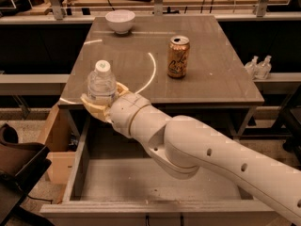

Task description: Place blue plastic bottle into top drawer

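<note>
The blue plastic bottle, clear with a white cap, is held upright in the air by the front left edge of the grey table. My gripper reaches in from the lower right and its tan fingers are closed around the bottle's lower body. The top drawer is pulled open below the table front, with a plain grey interior and nothing in it. My white arm crosses over the drawer's middle and right side.
A gold soda can stands mid-table and a white bowl at the far edge. Two small bottles sit on a shelf to the right. A cardboard box is left of the drawer.
</note>
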{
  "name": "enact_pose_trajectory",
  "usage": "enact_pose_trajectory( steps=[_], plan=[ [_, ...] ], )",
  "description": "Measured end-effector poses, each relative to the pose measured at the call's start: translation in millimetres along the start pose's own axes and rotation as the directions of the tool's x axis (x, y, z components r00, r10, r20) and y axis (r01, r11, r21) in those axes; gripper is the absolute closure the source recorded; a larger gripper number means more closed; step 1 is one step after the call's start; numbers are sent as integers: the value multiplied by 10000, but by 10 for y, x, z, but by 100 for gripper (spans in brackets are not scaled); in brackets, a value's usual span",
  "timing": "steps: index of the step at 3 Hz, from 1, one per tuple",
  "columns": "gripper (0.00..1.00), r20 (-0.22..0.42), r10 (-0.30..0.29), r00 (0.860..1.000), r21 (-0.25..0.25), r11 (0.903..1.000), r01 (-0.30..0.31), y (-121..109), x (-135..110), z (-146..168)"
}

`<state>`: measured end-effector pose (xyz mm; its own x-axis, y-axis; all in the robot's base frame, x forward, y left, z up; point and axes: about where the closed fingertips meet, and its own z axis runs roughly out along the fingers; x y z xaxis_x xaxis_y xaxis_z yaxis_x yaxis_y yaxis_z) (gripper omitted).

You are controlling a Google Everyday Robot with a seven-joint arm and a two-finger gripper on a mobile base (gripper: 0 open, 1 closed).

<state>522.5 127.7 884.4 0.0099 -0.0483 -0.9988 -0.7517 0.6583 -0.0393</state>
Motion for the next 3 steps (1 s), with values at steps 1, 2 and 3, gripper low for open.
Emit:
enact_pose_trajectory(
  steps=[1, 2, 3],
  plan=[
    [100, -1, 0, 10000, 0, 10000, 0, 0, 0, 0],
    [100, -1, -1, 10000, 0, 10000, 1, 0, 0, 0],
    [100, -1, -1, 10000, 0, 10000, 1, 0, 0, 0]
  ],
)
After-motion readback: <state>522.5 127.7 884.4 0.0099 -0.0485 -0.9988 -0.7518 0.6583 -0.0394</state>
